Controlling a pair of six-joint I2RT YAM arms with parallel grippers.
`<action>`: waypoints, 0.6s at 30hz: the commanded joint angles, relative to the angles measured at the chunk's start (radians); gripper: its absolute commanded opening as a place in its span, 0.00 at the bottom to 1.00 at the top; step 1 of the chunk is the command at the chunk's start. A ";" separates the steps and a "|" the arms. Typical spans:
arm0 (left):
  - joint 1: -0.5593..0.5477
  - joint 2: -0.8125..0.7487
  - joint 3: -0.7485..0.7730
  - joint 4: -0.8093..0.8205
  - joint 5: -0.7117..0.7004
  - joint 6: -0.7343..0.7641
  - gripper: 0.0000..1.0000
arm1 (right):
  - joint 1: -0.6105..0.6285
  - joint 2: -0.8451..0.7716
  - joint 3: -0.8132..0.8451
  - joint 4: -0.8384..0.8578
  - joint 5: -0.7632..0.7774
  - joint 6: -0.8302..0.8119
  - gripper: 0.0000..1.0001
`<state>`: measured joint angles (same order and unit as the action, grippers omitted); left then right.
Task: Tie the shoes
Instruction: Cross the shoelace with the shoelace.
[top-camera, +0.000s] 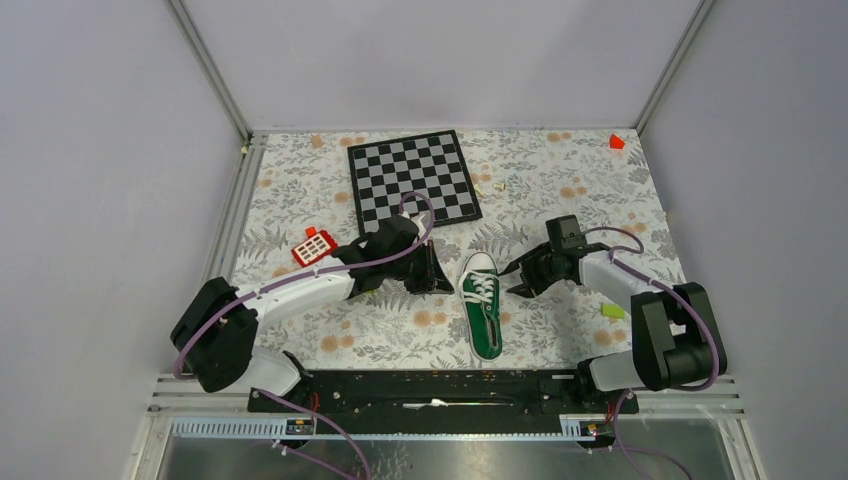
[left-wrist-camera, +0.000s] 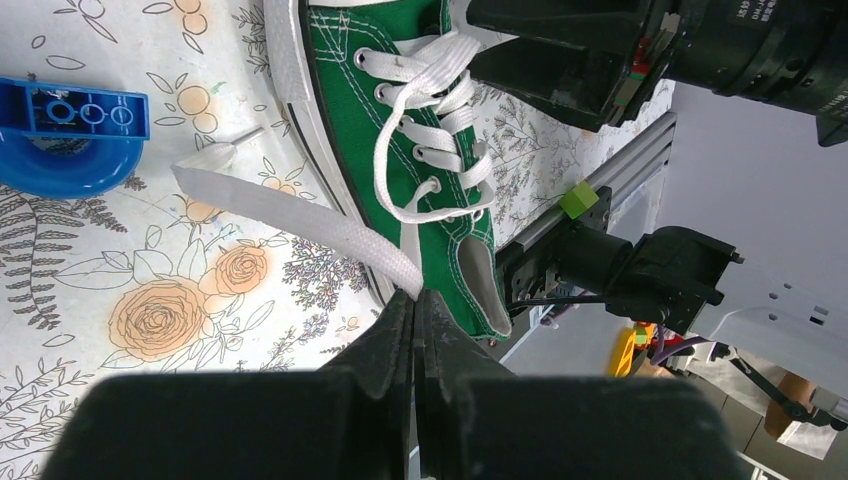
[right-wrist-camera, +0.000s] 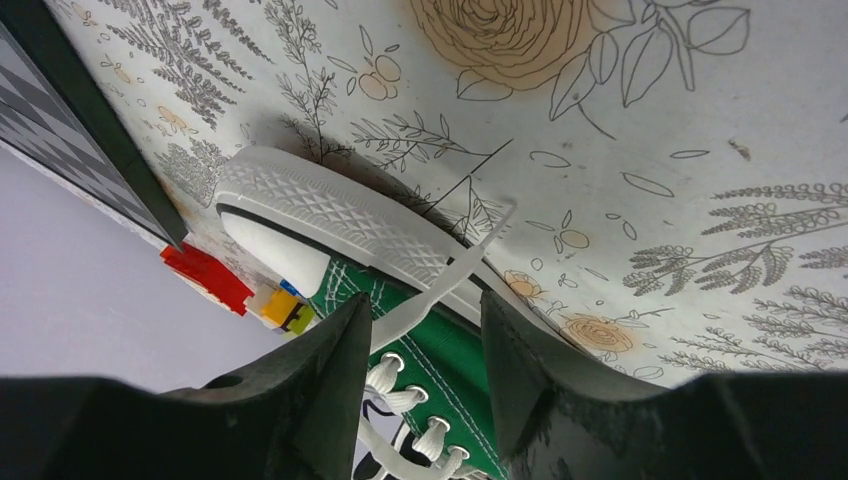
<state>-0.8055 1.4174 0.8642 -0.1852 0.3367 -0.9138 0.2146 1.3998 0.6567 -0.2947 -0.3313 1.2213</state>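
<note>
The green shoe lies between the two arms, white toe cap pointing away from the bases. In the left wrist view its laces are crossed but loose. My left gripper sits at the shoe's left side and is shut on one flat white lace end that trails over the cloth. My right gripper is at the shoe's right side, near the toe. It stands open, and the other lace end runs loosely between its fingers.
A chessboard lies behind the shoe. A red toy sits to the left, a red block in the far right corner, and a yellow-green block by the right arm. A blue brick rests near the lace.
</note>
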 joint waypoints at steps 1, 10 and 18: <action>-0.004 0.003 0.042 0.052 0.026 0.017 0.00 | -0.005 0.023 -0.010 0.051 -0.041 0.045 0.51; -0.004 0.004 0.045 0.050 0.027 0.020 0.00 | -0.007 0.043 -0.022 0.076 -0.024 0.049 0.31; -0.004 0.002 0.047 0.049 0.027 0.021 0.00 | -0.009 -0.043 0.011 -0.001 0.049 -0.006 0.00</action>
<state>-0.8055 1.4231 0.8646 -0.1852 0.3408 -0.9123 0.2123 1.4307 0.6392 -0.2340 -0.3397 1.2598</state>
